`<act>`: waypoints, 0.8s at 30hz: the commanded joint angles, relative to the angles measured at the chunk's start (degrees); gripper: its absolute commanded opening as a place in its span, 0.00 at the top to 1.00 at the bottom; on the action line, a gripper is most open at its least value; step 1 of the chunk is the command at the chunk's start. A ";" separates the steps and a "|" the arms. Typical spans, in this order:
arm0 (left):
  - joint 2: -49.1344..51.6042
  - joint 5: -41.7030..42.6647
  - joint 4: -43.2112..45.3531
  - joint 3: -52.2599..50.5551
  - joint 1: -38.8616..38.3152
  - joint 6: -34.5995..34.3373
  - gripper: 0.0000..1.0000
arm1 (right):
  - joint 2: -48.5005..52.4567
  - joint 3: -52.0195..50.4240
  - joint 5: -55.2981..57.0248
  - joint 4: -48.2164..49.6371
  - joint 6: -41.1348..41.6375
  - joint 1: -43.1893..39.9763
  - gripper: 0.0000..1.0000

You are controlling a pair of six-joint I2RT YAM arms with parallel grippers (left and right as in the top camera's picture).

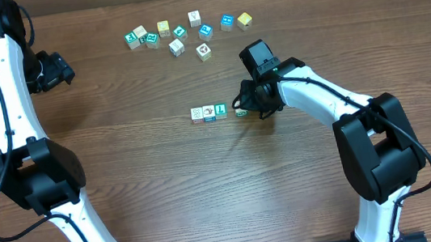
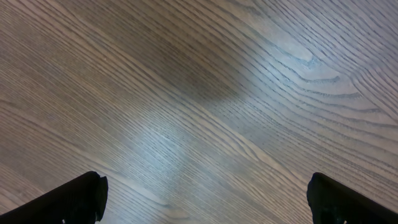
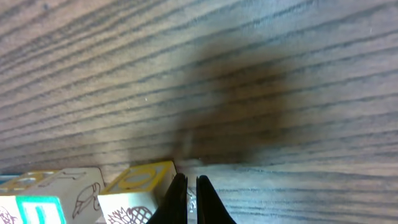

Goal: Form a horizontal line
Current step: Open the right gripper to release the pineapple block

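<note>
Three cubes are sitting edge to edge as the horizontal line [image 1: 209,112] near the middle of the counter [image 1: 159,201] — a fourth cube [image 1: 240,111] is lying just off its right end, a small gap showing from overhead. We are recording the right fingers [image 3: 177,199] as pressed fully together, gripping nothing, and standing just beside that fourth cube; contact we cannot confirm. We are finding the left fingers [image 2: 81,199] spread wide over bare wood, well apart from the row. Loose cubes [image 1: 177,34] are lying scattered toward the counter's far side.

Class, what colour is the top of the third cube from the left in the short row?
Third cube: teal, clearest overhead.
</note>
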 commanded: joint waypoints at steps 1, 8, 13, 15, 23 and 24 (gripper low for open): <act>-0.07 -0.52 -0.09 -0.31 -0.55 -0.81 0.00 | 0.15 -0.39 -0.74 -0.07 0.26 0.02 0.96; -0.07 -0.52 -0.09 -0.31 -0.55 -0.81 0.00 | 0.15 -0.39 -0.74 0.07 0.26 0.00 0.96; -0.07 -0.52 -0.09 -0.31 -0.55 -0.81 0.01 | 0.15 -0.39 -0.85 0.20 0.28 0.00 0.96; -0.07 -0.52 -0.09 -0.31 -0.55 -0.81 0.00 | 0.15 -0.39 -1.86 0.15 0.28 0.00 0.96; -0.07 -0.52 -0.09 -0.31 -0.55 -0.81 0.01 | 0.15 -0.39 -3.32 -0.02 0.31 0.02 0.96; -0.07 -0.52 -0.09 -0.31 -0.55 -0.81 0.01 | 0.15 -0.39 -3.32 -0.07 0.31 0.07 0.96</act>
